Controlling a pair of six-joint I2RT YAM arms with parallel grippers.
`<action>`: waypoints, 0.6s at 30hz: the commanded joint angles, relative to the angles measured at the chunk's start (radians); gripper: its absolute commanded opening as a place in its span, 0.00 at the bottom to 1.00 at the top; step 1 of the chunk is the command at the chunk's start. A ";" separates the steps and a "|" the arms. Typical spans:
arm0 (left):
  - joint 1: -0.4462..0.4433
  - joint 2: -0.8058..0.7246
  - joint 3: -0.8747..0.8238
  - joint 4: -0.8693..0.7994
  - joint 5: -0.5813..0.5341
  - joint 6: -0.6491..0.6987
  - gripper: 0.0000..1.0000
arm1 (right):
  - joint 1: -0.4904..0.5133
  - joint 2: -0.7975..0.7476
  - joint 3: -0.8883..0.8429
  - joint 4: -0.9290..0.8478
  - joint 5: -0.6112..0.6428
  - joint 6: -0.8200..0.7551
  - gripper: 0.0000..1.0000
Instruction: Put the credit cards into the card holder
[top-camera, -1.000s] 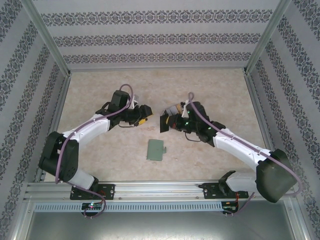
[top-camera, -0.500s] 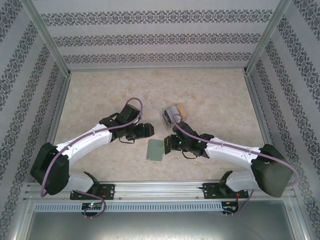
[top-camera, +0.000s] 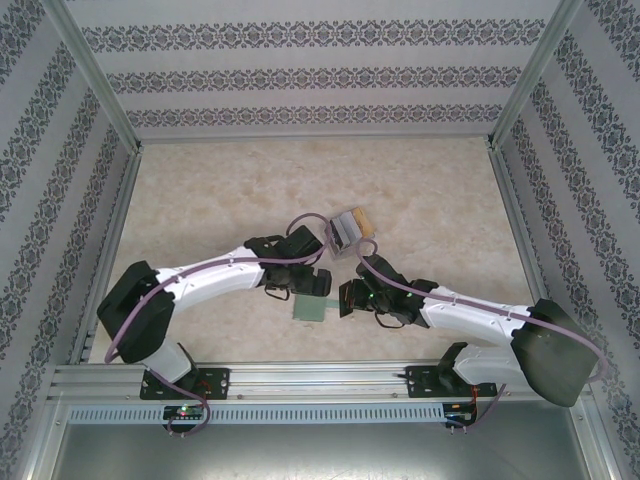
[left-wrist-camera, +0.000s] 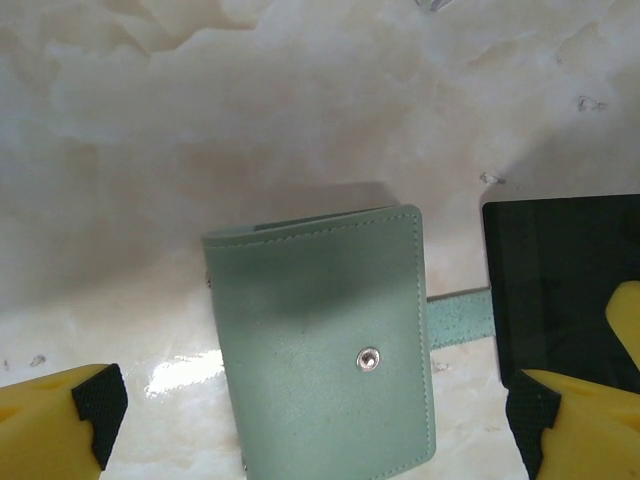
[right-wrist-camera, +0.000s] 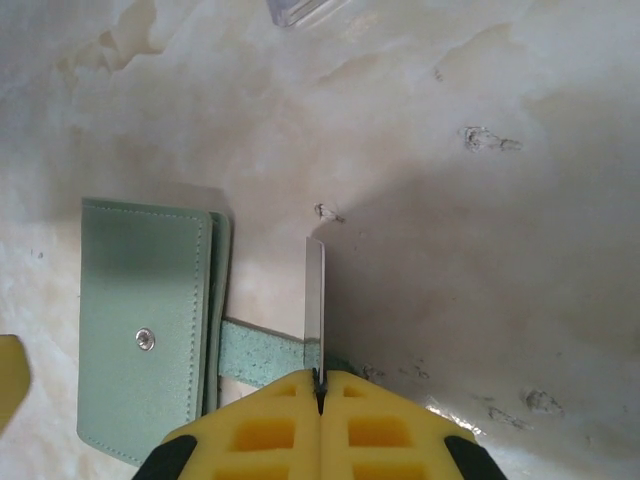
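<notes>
Since a second ago, swung in from mid-table toward the near edge: left gripper (top-camera: 318, 283), now over the wallet (top-camera: 310, 309) with jaws spread wide; right gripper (top-camera: 345, 297), now just right of it, clamped tight on a dark card (left-wrist-camera: 560, 290). Farther back on the table (top-camera: 430, 190), apart from both: clear box with tan end (top-camera: 350, 226). From the left wrist, wallet closed and flat, snap (left-wrist-camera: 369, 358) facing up, framed between yellow fingertips (left-wrist-camera: 60, 420); bottom edge cut off. Green strap (left-wrist-camera: 458, 315) reaching right as far as the card. From the right wrist, card seen edge-on, a thin upright sliver, near end pinched between the pads, faces hidden. From above, wallet partly covered by the left gripper, card hard to make out. Cannot tell whether card touches the table.
</notes>
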 joint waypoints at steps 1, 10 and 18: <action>-0.031 0.051 0.049 -0.083 -0.046 0.028 0.99 | -0.005 0.016 -0.020 0.017 0.031 0.022 0.00; -0.088 0.222 0.159 -0.165 -0.128 0.022 0.99 | -0.006 0.015 -0.040 0.004 0.056 0.038 0.00; -0.098 0.250 0.168 -0.191 -0.192 -0.004 0.99 | -0.008 0.016 -0.051 -0.008 0.069 0.044 0.00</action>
